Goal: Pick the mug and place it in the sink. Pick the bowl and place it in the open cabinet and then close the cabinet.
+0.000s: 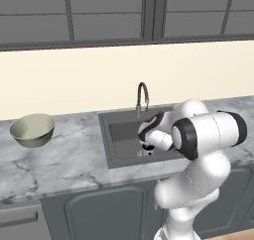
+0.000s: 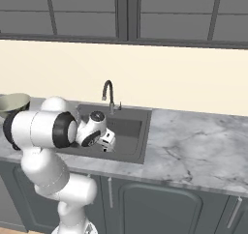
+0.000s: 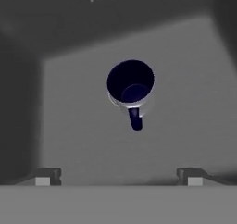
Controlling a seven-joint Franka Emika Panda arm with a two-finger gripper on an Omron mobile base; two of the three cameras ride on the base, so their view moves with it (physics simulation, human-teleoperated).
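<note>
The mug (image 3: 130,84) stands upright on the floor of the sink (image 3: 185,102), dark navy inside, its handle pointing toward the bottom of the hand view. My gripper (image 3: 119,177) hangs above it, open, both fingertips (image 3: 46,176) spread wide and clear of the mug. From the base views the gripper (image 2: 107,142) is held above the sink (image 1: 106,135), below the faucet (image 1: 142,97). The bowl (image 1: 32,130) sits on the marble counter, left of the sink. The open cabinet is out of view.
Dark wall units with shut doors (image 1: 99,16) run along the top. Marble counter (image 2: 193,146) stretches to the right of the sink. Base units with arched panels (image 2: 160,209) are below. The faucet (image 2: 108,94) rises at the sink's back edge.
</note>
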